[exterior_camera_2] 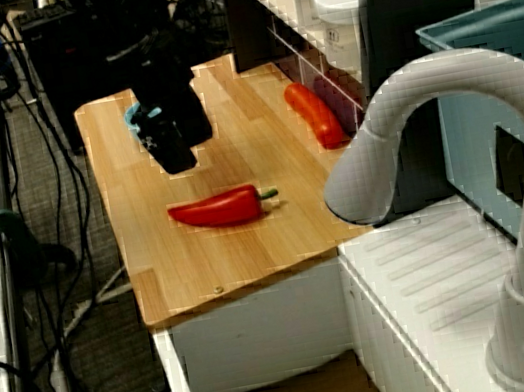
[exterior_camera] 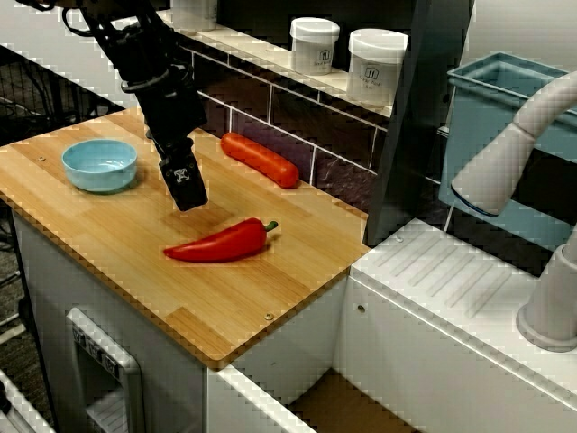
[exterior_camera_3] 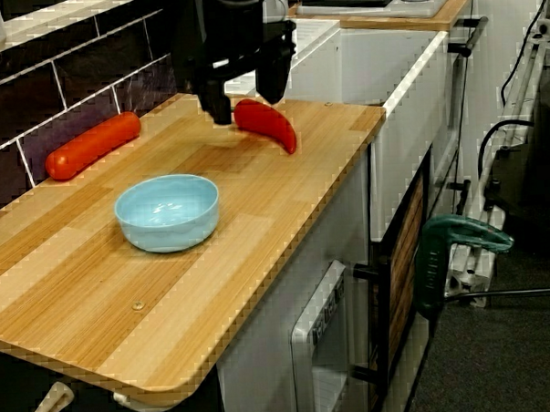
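Smooth white tap (exterior_camera_2: 446,87) curves across the foreground in the view past the sink. Beyond it lies a pale wooden counter (exterior_camera_2: 182,261) with striped grain. On it, near the middle, a glossy red pepper (exterior_camera_2: 219,209) lies on its side, tapered and slightly curved, with a small green stem. Just beside it, toward the bowl, the black boxy gripper (exterior_camera_2: 174,156) hangs low over the wood, clear of the pepper. The view from the counter's end shows its two fingers (exterior_camera_3: 217,99) spread apart and empty. A round light-blue bowl (exterior_camera_3: 167,231) sits further along. A smooth red sausage (exterior_camera: 261,160) lies against dark glazed tiles (exterior_camera: 270,113), below two white lidded jars (exterior_camera: 315,45).
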You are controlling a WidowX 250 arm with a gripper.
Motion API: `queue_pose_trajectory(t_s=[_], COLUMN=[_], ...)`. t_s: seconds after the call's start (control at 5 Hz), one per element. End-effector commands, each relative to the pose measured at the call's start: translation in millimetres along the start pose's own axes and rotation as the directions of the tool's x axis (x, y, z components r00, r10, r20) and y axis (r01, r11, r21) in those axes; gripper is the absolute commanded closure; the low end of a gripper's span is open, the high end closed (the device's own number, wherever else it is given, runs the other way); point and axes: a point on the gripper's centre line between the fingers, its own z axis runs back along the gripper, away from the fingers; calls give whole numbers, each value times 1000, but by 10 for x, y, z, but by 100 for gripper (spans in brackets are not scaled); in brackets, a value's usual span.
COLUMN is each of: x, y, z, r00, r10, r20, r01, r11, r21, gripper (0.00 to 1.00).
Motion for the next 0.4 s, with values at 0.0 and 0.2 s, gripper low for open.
queue_pose_trajectory(t_s=[0.0, 0.2], x=[129, 169], y=[-135, -211], z=[38, -12], r00=[999, 999], r10=[-19, -24], r20=[36, 44], r01=[18, 23], r11=[999, 999], r21=[26, 31], gripper=[0, 0])
